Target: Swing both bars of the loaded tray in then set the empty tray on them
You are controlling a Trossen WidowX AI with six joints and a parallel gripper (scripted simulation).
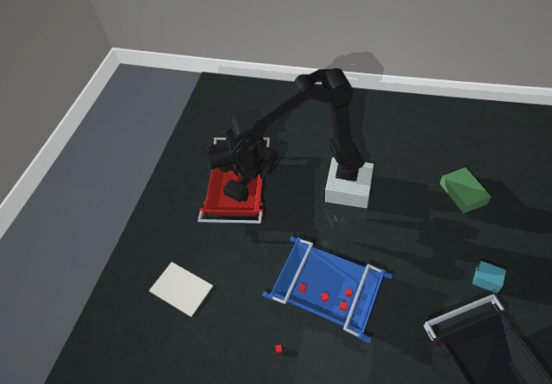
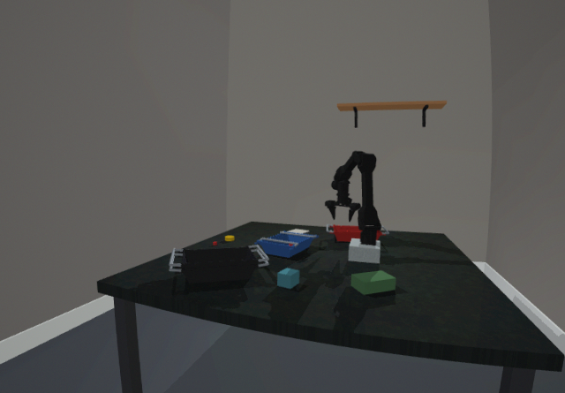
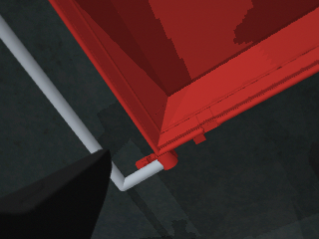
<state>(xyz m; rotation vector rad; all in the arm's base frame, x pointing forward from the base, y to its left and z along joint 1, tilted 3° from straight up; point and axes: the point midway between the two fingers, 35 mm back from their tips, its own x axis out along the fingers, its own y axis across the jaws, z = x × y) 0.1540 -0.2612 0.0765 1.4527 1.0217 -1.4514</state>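
Observation:
The loaded blue tray (image 1: 329,269) (image 2: 285,250) holds several small red blocks (image 1: 303,287). Its two wire bars (image 1: 297,273) (image 1: 357,297) both lie across its top. The empty red tray (image 1: 229,212) (image 2: 342,234) (image 3: 229,97) stands on the table beside the white base block, its bars (image 1: 229,220) (image 3: 52,92) swung out past its ends. My gripper (image 2: 342,220) is open and empty, fingers down, above the red tray. One fingertip shows in the wrist view, over the red tray's outer bar near a corner; the other is out of that view. The arm hides part of the red tray's far end.
A black tray (image 1: 481,353) (image 2: 219,265) stands beside the blue tray. A green block (image 1: 465,190) (image 2: 372,282), a teal block (image 1: 489,276) (image 2: 288,277), a white slab (image 1: 180,288), a loose red cube (image 1: 279,348) and a yellow piece (image 2: 229,238) lie around.

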